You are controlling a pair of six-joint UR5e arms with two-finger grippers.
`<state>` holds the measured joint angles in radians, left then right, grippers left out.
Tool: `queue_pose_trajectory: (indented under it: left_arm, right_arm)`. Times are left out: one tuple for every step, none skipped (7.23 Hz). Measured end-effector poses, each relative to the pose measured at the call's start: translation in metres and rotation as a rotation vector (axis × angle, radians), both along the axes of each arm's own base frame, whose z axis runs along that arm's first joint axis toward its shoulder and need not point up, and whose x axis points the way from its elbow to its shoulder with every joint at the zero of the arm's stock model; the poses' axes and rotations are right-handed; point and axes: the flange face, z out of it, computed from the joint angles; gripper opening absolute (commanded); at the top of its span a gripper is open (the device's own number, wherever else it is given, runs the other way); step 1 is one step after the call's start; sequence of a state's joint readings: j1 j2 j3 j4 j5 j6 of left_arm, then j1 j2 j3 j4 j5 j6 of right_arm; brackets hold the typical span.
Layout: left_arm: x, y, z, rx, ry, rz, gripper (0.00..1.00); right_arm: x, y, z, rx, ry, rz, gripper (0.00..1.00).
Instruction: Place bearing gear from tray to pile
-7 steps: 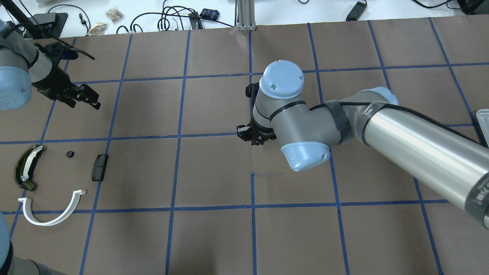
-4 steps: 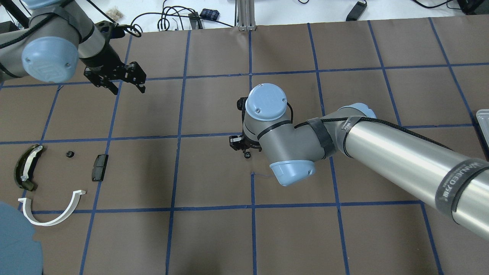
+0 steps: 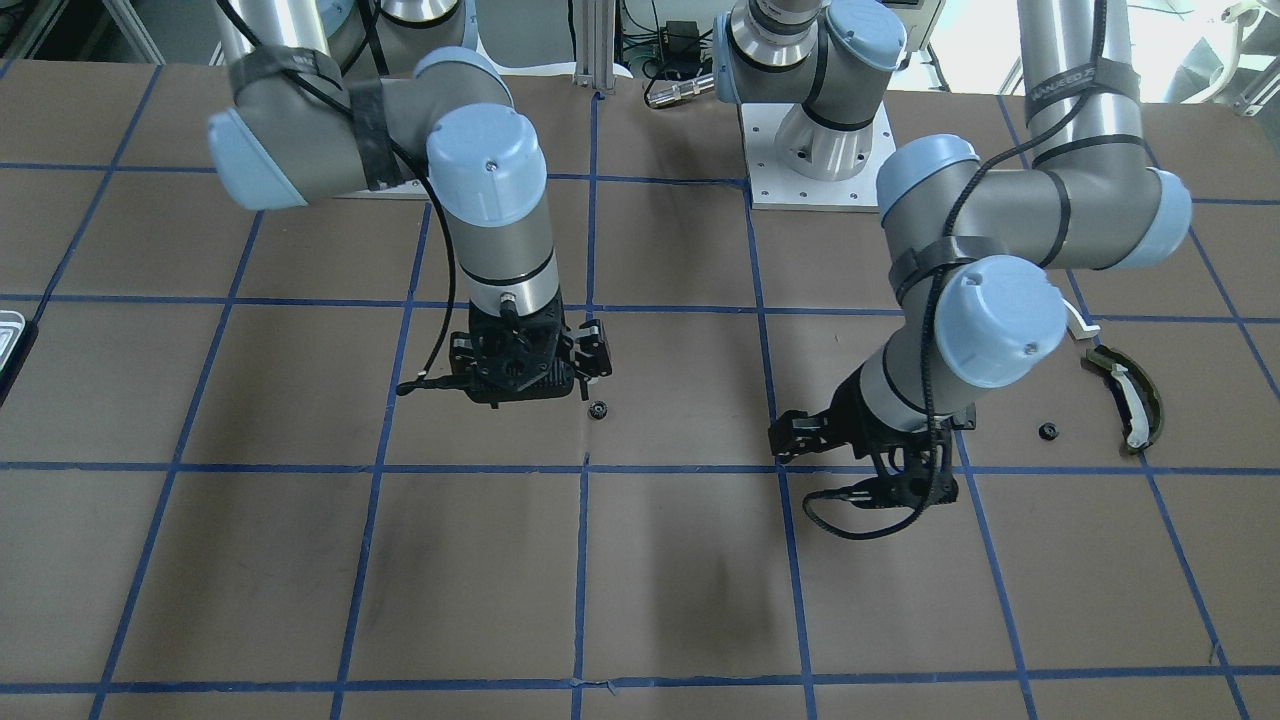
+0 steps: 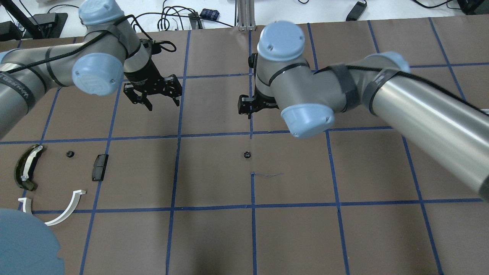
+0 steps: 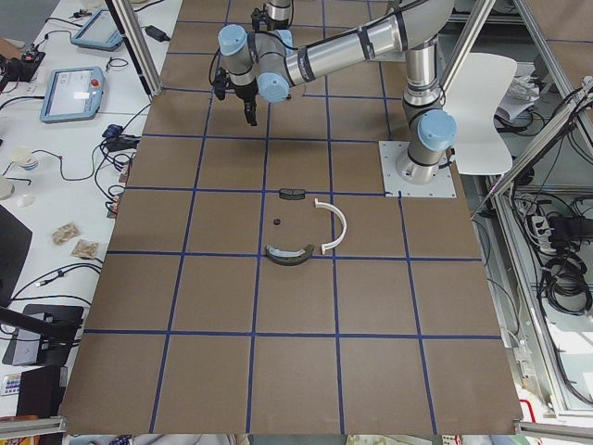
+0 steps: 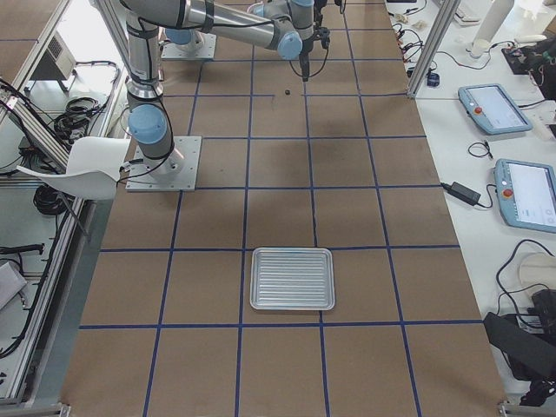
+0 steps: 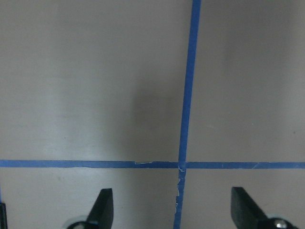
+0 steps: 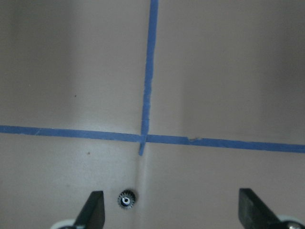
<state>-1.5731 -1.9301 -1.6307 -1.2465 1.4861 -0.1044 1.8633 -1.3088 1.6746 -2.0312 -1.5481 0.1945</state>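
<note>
Mid-bench, right beside a blue tape crossing, is where the bearing gear (image 4: 246, 154) sits. It's lying flat on the bench (image 4: 214, 236) with its bore up, loose, and neither hand is touching it. So it's off the tray (image 6: 292, 278), which is way over at the robot's right end. It's also well apart from the pile (image 4: 26, 168) at the far left end, where I can make out a second small gear (image 4: 69, 154), a black block (image 4: 100, 167) and a white arc (image 4: 72, 207).

The right hand (image 8: 174, 207) is spread wide and carrying nothing. Its wrist cam shows the gear low in the picture, just inside one finger, so that hand hangs a bit past the gear on the side away from the base. The left hand (image 4: 163, 102) is spread wide and empty too, and its wrist cam shows only tape and bench, no gear.

The bit that matters: the right hand is clearly the nearer one, but the pile is on the left arm's side. From the left hand the gear lies off toward the robot's right and back toward the base. My guess is the left arm has to make that diagonal reach.

The gear's round, so there's no long axis to line the fingers up with. It's tiny though, so centring over it will be fiddly, and the right arm, still close by as it moves away, could crowd the approach.
</note>
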Motion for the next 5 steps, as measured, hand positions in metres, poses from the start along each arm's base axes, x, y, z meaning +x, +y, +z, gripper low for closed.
queue_pose_trajectory:
  left_arm:
    - [-0.047, 0.011, -0.007, -0.002, -0.008, 0.016, 0.87]
    - [-0.088, 0.025, -0.018, -0.007, -0.016, 0.033, 0.87]
    - [-0.123, 0.040, -0.035, -0.025, -0.018, 0.038, 0.87]
    - [-0.146, 0.052, -0.054, -0.042, -0.014, 0.028, 0.87]
    - [-0.165, 0.066, -0.073, -0.053, -0.013, 0.009, 0.87]
  right_arm:
    - [-0.030, 0.001, 0.042, 0.026, 0.025, 0.030, 1.00]
    - [-0.062, 0.008, 0.079, 0.036, 0.036, 0.027, 1.00]
    - [-0.095, 0.015, 0.109, 0.043, 0.037, -0.004, 1.00]
    - [-0.120, 0.020, 0.129, 0.051, 0.033, -0.029, 1.00]
    - [-0.135, 0.022, 0.141, 0.053, 0.028, -0.039, 1.00]
